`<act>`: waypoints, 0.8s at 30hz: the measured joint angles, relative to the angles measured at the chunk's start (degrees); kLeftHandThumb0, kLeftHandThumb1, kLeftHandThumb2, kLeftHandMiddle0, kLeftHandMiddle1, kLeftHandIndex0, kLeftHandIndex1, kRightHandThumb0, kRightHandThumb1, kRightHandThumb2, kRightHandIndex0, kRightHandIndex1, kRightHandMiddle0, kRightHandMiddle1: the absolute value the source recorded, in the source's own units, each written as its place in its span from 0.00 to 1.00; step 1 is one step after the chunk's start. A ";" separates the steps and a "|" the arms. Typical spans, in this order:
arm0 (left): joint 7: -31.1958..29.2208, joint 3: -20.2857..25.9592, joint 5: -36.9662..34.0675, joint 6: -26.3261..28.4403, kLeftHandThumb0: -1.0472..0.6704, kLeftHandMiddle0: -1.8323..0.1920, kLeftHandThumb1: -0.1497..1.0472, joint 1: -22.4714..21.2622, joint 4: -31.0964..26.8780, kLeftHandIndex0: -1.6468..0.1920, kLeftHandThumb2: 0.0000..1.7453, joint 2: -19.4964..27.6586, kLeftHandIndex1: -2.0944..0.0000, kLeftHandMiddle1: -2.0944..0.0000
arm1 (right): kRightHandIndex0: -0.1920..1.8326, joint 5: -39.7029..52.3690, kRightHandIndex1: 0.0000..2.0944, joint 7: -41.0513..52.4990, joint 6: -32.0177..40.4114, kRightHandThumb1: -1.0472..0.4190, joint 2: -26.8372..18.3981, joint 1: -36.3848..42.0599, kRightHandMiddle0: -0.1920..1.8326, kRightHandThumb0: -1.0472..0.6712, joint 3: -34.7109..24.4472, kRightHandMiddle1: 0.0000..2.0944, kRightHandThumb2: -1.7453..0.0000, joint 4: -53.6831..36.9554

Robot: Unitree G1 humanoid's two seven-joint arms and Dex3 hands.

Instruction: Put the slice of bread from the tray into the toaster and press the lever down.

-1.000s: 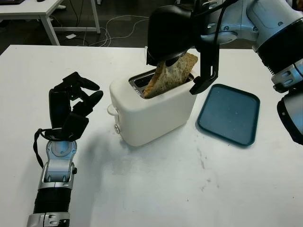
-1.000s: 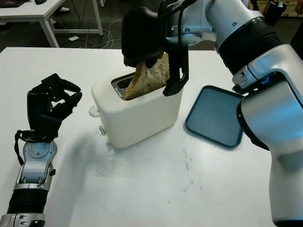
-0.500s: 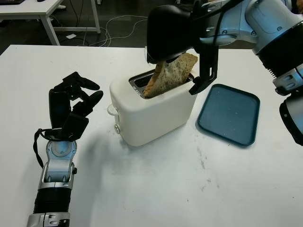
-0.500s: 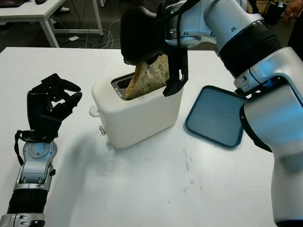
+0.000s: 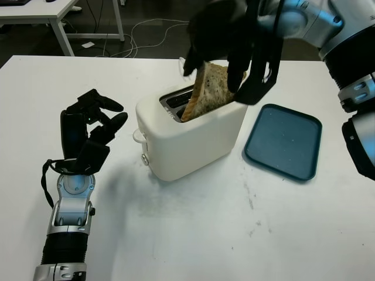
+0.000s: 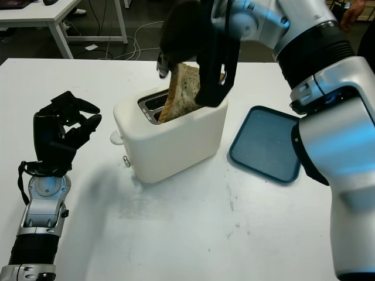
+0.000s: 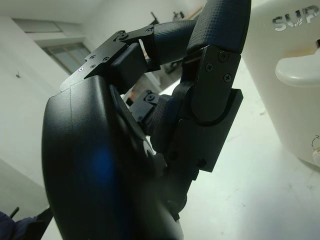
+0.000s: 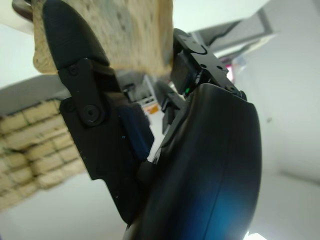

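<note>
- Since a second ago, the right hand (image 5: 231,44) has turned at the wrist, and the brown slice of bread (image 5: 206,89) it is letting go of now stands steeper, closer to upright.
- Its black fingers (image 8: 87,107) are opening around the slice's upper part, above the white plastic toaster (image 5: 190,132).
- Only the bread's lower corner is inside the toaster's slot; most of the slice pokes out, leaning toward the hand.
- Beside the toaster, on the robot's right, lies a dark teal rectangular tray (image 5: 284,141) on the white table (image 5: 193,234).
- On the other side of the toaster, the left hand (image 5: 88,133) is raised above the table, fingers curled, holding nothing.
</note>
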 measured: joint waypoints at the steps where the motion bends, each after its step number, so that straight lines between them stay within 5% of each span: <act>1: 0.00 0.00 0.00 0.00 0.03 0.46 0.89 0.00 0.00 0.44 0.10 0.00 0.44 0.27 | 0.09 0.38 0.24 0.46 0.80 0.26 -0.04 -0.04 0.24 0.06 -0.56 0.00 1.00 0.34; 11: -0.01 -0.14 0.40 -0.01 0.03 0.46 0.89 0.00 0.09 0.44 0.10 0.02 0.43 0.26 | 0.09 10.75 0.23 4.84 11.00 0.26 -0.89 -0.02 0.24 0.11 -9.99 0.00 0.99 3.79; 19: -0.02 -0.13 0.37 -0.02 0.03 0.46 0.89 -0.01 0.17 0.45 0.10 0.02 0.43 0.25 | 0.10 19.76 0.38 2.98 16.82 0.24 -1.38 3.00 0.29 0.13 -18.58 0.03 1.00 7.64; 24: -0.41 -0.13 0.29 -0.02 0.03 0.46 0.89 -0.01 0.17 0.44 0.10 0.03 0.43 0.26 | 0.30 31.14 0.37 -6.21 17.27 0.11 0.96 12.80 0.44 0.25 -29.28 0.08 0.97 7.34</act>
